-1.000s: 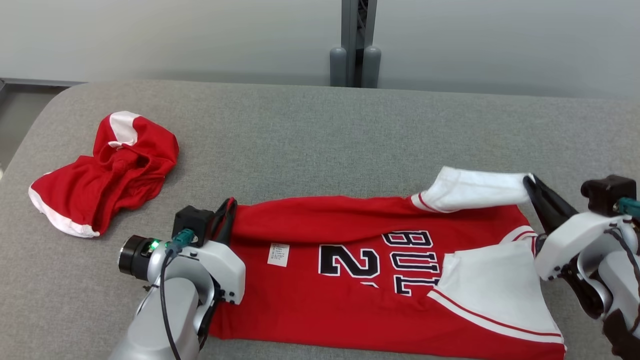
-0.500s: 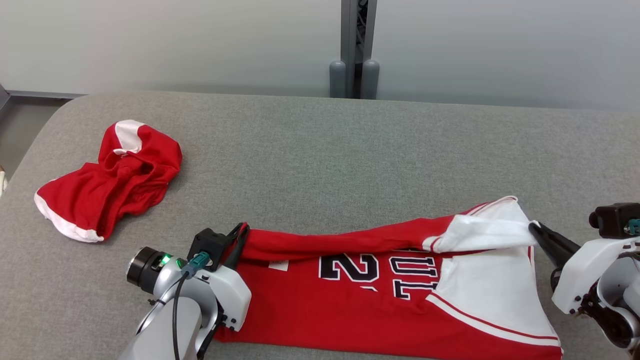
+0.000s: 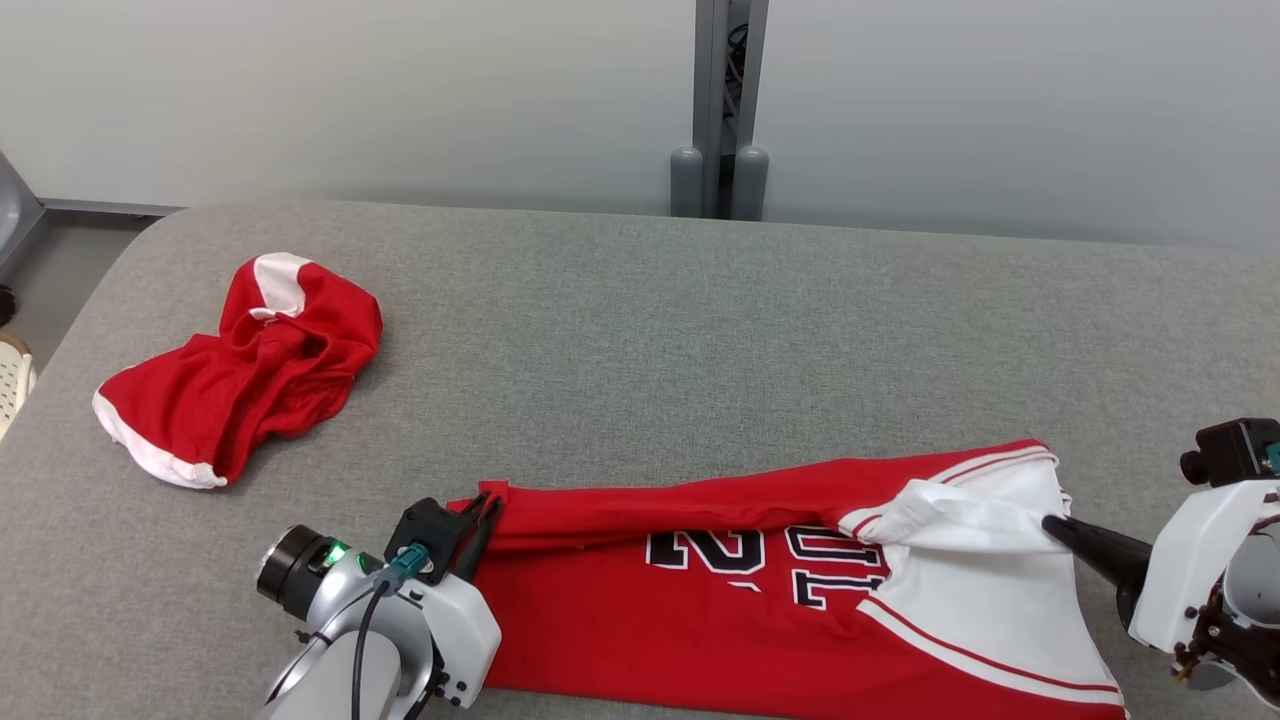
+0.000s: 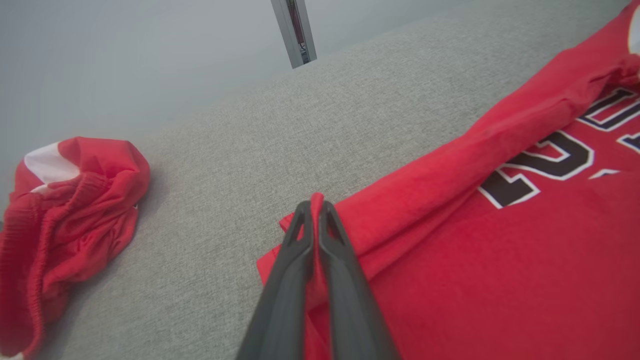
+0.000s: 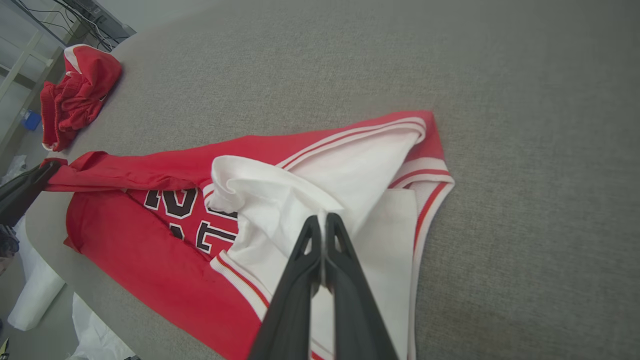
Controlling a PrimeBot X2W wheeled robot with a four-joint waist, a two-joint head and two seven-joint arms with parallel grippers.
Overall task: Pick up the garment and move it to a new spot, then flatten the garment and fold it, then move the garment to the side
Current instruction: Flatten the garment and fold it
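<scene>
You have the garment (image 3: 690, 630) pinched at both ends.
In the head view, the red jersey lies along the bottom edge on the grey table (image 3: 640, 330), with its far edge folded over the lettering. Your left jaws are closed on its red corner at lower left, and your right jaws are closed on white fabric at lower right. A crumpled red piece (image 3: 240, 370) sits well apart at upper left.

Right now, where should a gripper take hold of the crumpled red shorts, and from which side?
Probably the raised ridge of the red shorts, pinched from above: it stands clear of the grey table, while the white hem lies flat.
</scene>
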